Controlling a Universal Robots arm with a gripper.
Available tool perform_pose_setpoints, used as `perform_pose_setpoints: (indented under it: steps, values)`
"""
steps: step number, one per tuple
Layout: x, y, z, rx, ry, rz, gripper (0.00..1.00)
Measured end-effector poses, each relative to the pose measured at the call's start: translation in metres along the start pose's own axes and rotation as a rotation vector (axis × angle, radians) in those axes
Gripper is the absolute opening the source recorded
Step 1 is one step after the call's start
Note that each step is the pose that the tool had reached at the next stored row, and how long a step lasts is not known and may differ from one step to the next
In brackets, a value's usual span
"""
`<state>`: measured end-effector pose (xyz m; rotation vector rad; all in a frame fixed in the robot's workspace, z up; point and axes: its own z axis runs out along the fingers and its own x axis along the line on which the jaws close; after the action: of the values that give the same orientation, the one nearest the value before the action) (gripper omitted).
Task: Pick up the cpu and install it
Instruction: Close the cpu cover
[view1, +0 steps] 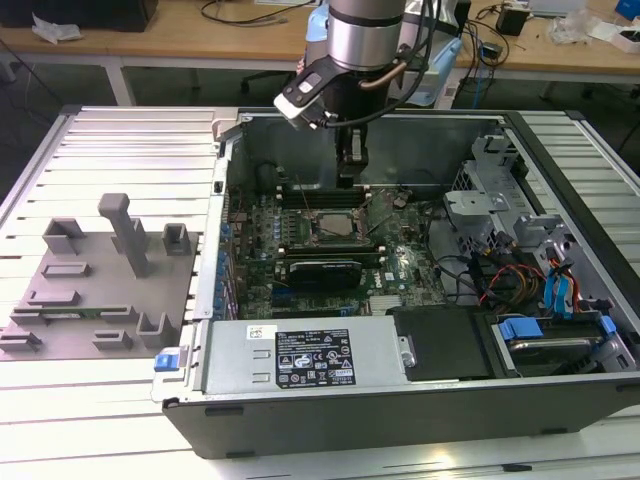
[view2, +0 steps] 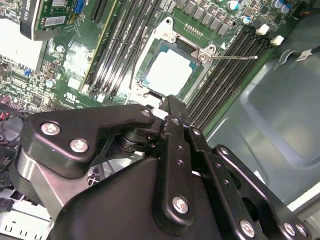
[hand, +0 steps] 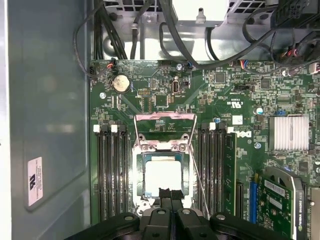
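Fingers (hand: 164, 194): clenched together with nothing between them, tips just above the near edge of the cpu.
Cpu (hand: 162, 177): lies flat in the socket right in front of the fingertips, silvery top bare in both wrist views (view2: 167, 72).
Socket plate (hand: 165, 120): flipped open, just beyond the cpu from the fingers.
Lever (view2: 232, 57): thin wire, swung out to one side of the socket; clearest in the second wrist view.
Memory slots (hand: 112, 170): dark rows flanking the socket, on either side of the fingers.
Coin battery (hand: 120, 83): farther past the plate, seen in the first wrist view.
Computer case (view1: 400, 400): open, holds the board and the fingers (view1: 348, 165).
Grey blocks (view1: 100, 280): on the tabletop (view1: 120, 150), well apart from the fingers, outside the case; seen in the exterior view.
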<state>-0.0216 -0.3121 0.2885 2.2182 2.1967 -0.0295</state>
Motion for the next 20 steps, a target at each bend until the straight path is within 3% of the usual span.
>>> perform_pose_setpoints:
  steps: [5, 12, 18, 20]
  values:
    - [-0.0003, 0.0000, -0.0117, 0.0001, -0.0001, 0.000, 0.11]
    - [-0.0003, 0.0019, -0.0121, 0.0001, -0.0002, 0.000, 0.11]
    - [-0.0002, 0.0107, -0.0121, 0.0000, -0.0001, 0.000, 0.11]
    - [-0.0002, 0.0183, -0.0121, 0.0000, 0.0000, 0.000, 0.11]
